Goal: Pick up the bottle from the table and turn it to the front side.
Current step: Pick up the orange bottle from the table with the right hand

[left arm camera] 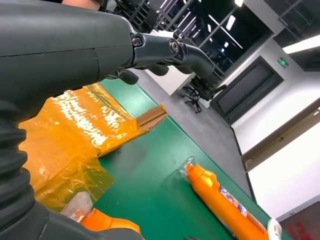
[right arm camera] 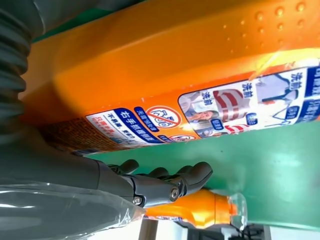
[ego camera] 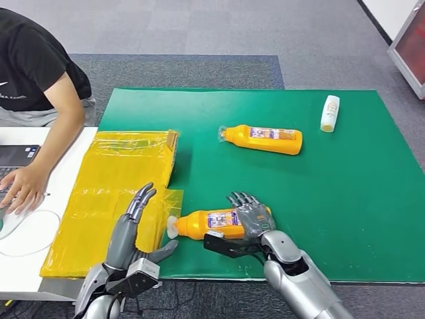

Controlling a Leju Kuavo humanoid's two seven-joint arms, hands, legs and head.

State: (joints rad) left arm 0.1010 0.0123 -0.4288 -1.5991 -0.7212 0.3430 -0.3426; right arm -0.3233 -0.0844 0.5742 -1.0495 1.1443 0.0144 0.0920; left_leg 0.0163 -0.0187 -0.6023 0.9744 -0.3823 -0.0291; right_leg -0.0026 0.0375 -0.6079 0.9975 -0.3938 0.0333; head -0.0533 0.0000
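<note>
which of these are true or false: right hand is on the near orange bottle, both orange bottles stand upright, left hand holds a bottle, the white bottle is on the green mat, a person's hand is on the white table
1. The right hand is on the near orange bottle: true.
2. Both orange bottles stand upright: false; the near one and the far orange bottle lie on their sides.
3. The left hand holds a bottle: false; it is empty, fingers apart, over the yellow plastic sheet.
4. The white bottle is on the green mat: true.
5. A person's hand is on the white table: true.
</note>
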